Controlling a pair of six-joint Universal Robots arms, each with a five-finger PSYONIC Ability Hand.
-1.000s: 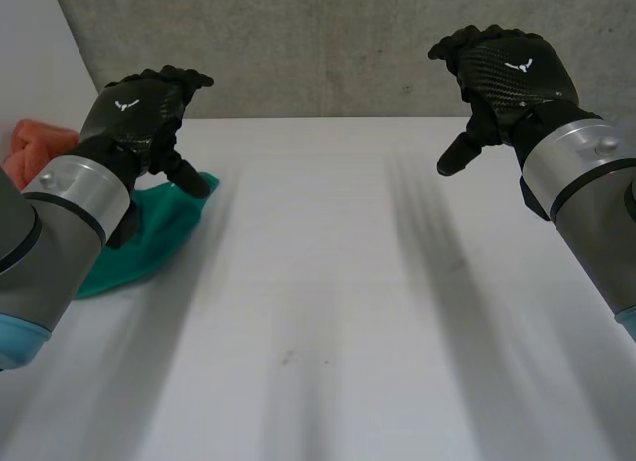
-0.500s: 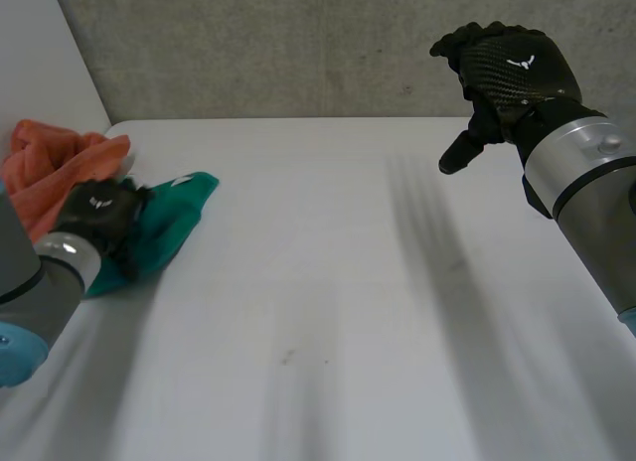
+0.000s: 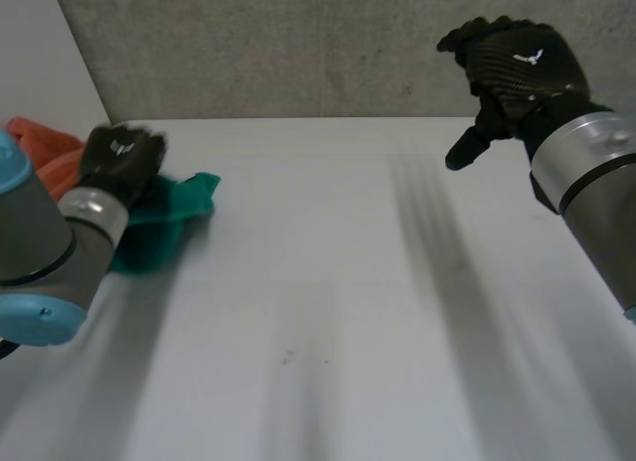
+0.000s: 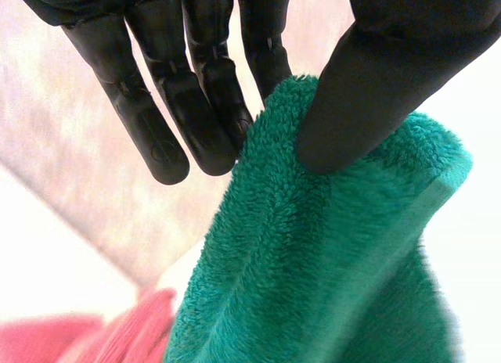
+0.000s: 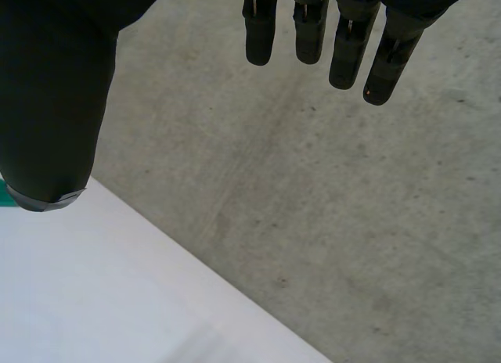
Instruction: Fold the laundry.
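A green towel (image 3: pixel 171 218) lies bunched at the table's far left. My left hand (image 3: pixel 121 155) is on its far-left part. In the left wrist view the thumb (image 4: pixel 391 73) presses an edge of the green towel (image 4: pixel 329 261) against the fingers (image 4: pixel 211 97), so the hand is shut on it. An orange cloth (image 3: pixel 45 148) lies behind the left arm at the table's left edge, also seen as a pink-red cloth (image 4: pixel 86 336) left of the towel. My right hand (image 3: pixel 512 78) hovers high over the table's far right, fingers (image 5: pixel 344 42) straight, holding nothing.
The white table (image 3: pixel 348 312) stretches wide between the arms. A grey concrete wall (image 3: pixel 318 44) stands behind its far edge, and a white wall rises at the left.
My left hand dropped from above onto the green towel, then closed its thumb and fingers on the towel's edge. The right hand stayed almost still.
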